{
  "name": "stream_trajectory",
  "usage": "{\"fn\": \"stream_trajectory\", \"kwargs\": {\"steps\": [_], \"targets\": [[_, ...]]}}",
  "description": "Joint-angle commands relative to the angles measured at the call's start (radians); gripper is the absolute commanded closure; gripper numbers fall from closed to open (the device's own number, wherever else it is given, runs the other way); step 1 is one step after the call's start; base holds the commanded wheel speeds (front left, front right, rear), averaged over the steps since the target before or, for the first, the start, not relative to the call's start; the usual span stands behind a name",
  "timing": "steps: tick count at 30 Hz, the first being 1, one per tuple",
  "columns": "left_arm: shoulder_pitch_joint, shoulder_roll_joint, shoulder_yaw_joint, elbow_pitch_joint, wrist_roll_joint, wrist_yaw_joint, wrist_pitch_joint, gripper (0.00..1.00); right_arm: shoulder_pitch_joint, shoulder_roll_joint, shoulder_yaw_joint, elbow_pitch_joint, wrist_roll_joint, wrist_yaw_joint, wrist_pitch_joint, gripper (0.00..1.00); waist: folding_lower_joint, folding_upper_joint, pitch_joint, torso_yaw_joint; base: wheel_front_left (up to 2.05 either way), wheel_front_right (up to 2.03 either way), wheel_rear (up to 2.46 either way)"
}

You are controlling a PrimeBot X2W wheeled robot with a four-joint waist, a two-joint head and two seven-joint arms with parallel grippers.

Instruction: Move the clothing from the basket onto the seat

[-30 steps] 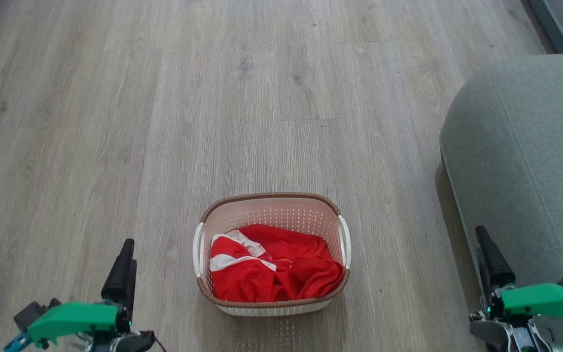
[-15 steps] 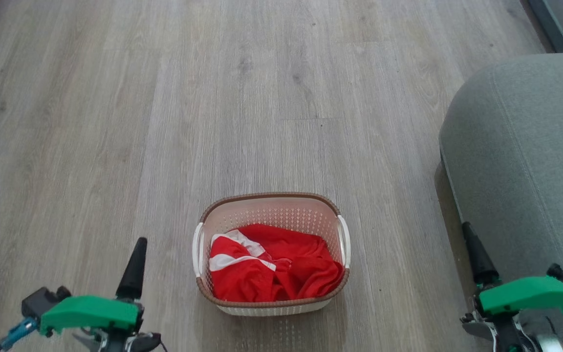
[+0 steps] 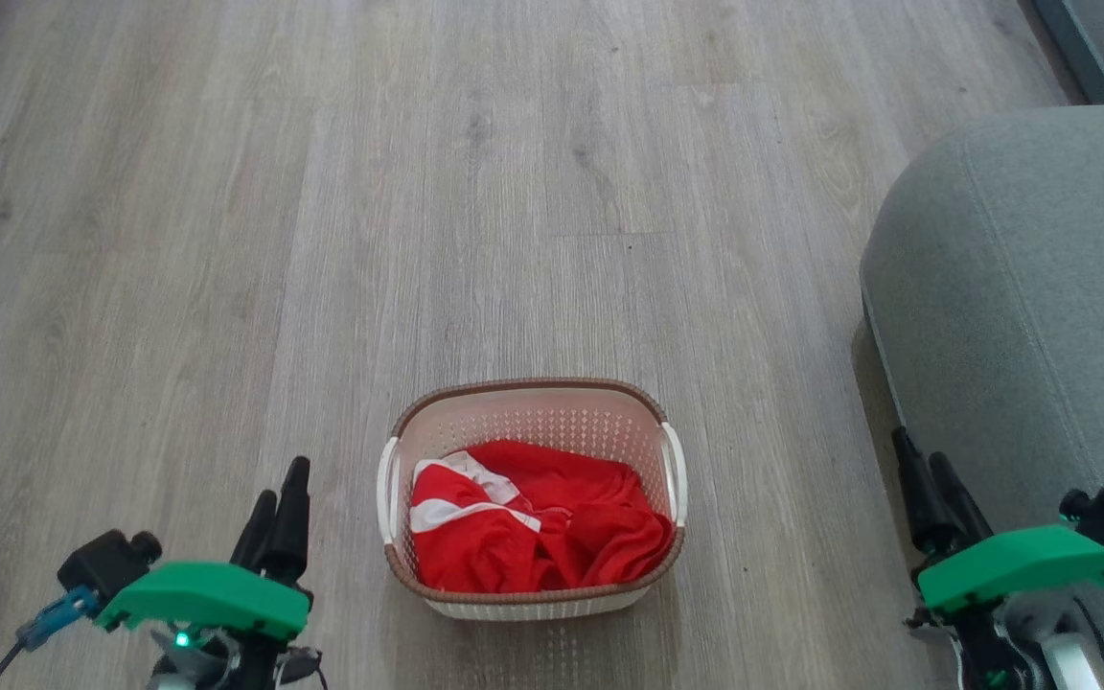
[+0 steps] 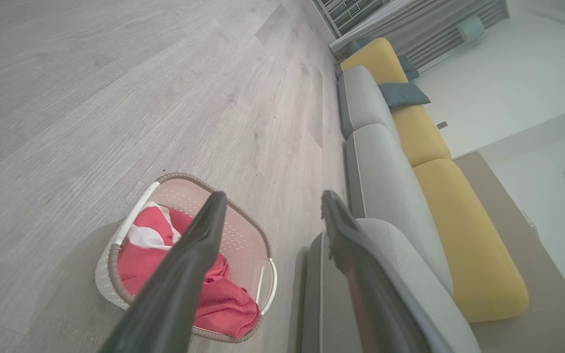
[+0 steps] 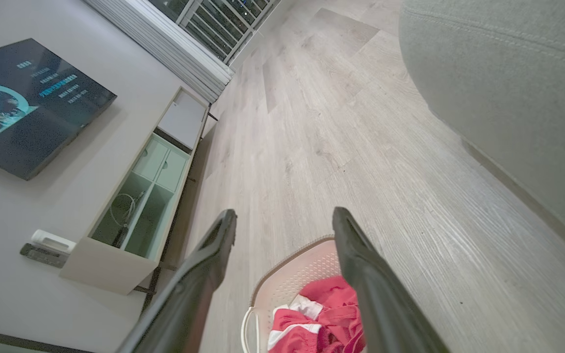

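Quantity: one basket (image 3: 528, 384) with two white handles (image 3: 386, 489); one heap of clothing (image 3: 533, 532), garment count indeterminate; one seat (image 3: 1022, 316); two grippers, the left gripper (image 3: 282, 482) and the right gripper (image 3: 918, 448), two fingers each; one wall screen (image 5: 22, 103); one low cabinet (image 5: 135, 206); one sofa (image 4: 380, 166).

I can read no word, number or brand anywhere around me. The only writing I see is on the wall screen (image 5: 30, 105), at the far left of the room in my right wrist view. It shows a few short pale lines on a dark ground, next to a light blue picture. The letters are too small and blurred to make out.
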Motion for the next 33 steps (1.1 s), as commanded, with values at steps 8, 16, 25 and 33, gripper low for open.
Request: {"fn": "stream_trajectory", "kwargs": {"steps": [8,16,25,33], "targets": [[-0.057,0.016,-0.01,-0.054,0.164,0.033,-0.033,0.0,-0.066,-0.041,0.033,-0.011,-0.133,0.0,-0.039,0.0,0.0,-0.0001,0.0,0.002,0.0,0.0,0.0],[-0.064,0.033,-0.032,-0.072,0.281,0.053,-0.06,0.0,-0.077,-0.055,0.052,-0.005,-0.251,0.0,-0.066,0.0,0.0,-0.0001,0.002,0.001,0.0,0.0,0.0],[-0.067,0.045,-0.046,-0.074,0.374,0.063,-0.083,0.0,-0.08,-0.067,0.066,-0.004,-0.358,0.0,-0.089,0.0,0.0,-0.0001,0.001,0.001,0.0,0.0,0.0],[-0.069,0.054,-0.054,-0.076,0.471,0.067,-0.106,0.0,-0.08,-0.073,0.081,0.0,-0.455,0.0,-0.113,0.0,0.0,-0.0001,-0.001,0.002,0.0,0.0,0.0]]}}
